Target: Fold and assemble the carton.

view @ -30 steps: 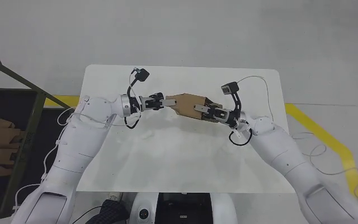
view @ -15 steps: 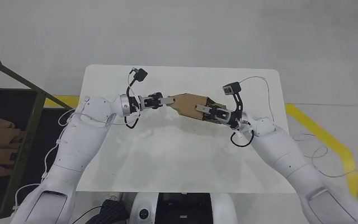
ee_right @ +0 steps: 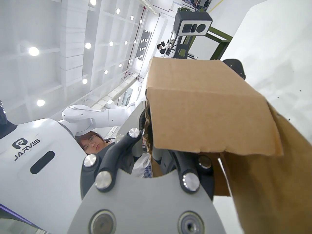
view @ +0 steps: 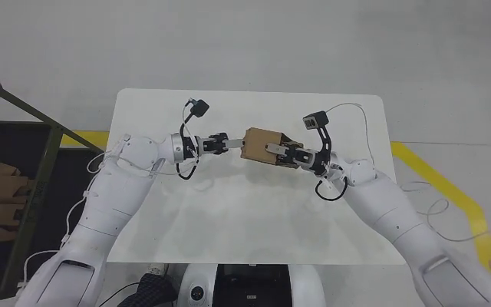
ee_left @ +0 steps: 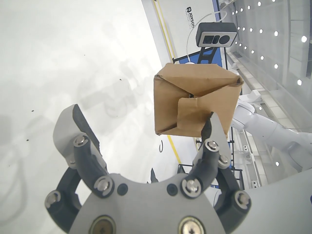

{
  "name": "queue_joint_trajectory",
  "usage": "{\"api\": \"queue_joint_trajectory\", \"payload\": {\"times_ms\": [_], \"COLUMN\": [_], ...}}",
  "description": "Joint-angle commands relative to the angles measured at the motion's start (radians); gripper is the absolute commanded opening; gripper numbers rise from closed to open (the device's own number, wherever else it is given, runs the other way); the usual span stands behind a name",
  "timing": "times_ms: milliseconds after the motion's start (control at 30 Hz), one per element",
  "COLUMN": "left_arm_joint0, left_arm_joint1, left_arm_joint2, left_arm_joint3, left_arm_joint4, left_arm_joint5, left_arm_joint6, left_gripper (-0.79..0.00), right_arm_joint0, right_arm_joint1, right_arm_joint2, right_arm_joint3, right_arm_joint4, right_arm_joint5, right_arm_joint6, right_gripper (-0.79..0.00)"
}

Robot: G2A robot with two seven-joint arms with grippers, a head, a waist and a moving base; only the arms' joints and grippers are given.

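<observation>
The brown carton [view: 262,144] hangs above the middle of the white table [view: 230,215], its long side level. My right gripper [view: 287,155] is shut on a wall at the carton's open end [ee_right: 202,108], with one finger [ee_right: 142,122] against the inside and loose flaps trailing beside it. My left gripper [view: 232,143] is open at the opposite end. There the flaps [ee_left: 192,103] are folded in and overlapping, and one fingertip [ee_left: 210,122] rests against them. The other finger [ee_left: 78,122] stands free over the table.
Each wrist carries a small black camera on a stalk [view: 198,106] [view: 312,121] above the carton's ends. A dark frame with stacked cardboard [view: 11,192] stands off the table's left edge. Yellow floor tape [view: 430,173] runs past the right.
The pointed flap sticking out of the carton's left end has been pressed in flat, so the carton looks shorter. My left arm shifted slightly right; the right gripper kept its hold.
</observation>
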Motion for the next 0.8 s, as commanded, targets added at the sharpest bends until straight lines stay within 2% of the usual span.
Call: {"api": "queue_joint_trajectory", "payload": {"times_ms": [0,767], "left_arm_joint0": [-0.004,-0.025], "left_arm_joint1": [0.0,-0.004], "left_arm_joint2": [0.002,0.041], "left_arm_joint3": [0.006,0.037], "left_arm_joint4": [-0.003,-0.019], "left_arm_joint5": [0.0,0.005], "left_arm_joint6": [0.0,-0.009], "left_gripper": [0.0,0.0], "right_arm_joint0": [0.001,-0.001], "right_arm_joint1": [0.001,0.006], "right_arm_joint2": [0.001,-0.004], "right_arm_joint3": [0.004,-0.015], "right_arm_joint4": [0.0,0.006], "right_arm_joint5": [-0.001,0.011], "right_arm_joint6": [-0.001,0.011], "right_gripper": [-0.785,-0.785]}}
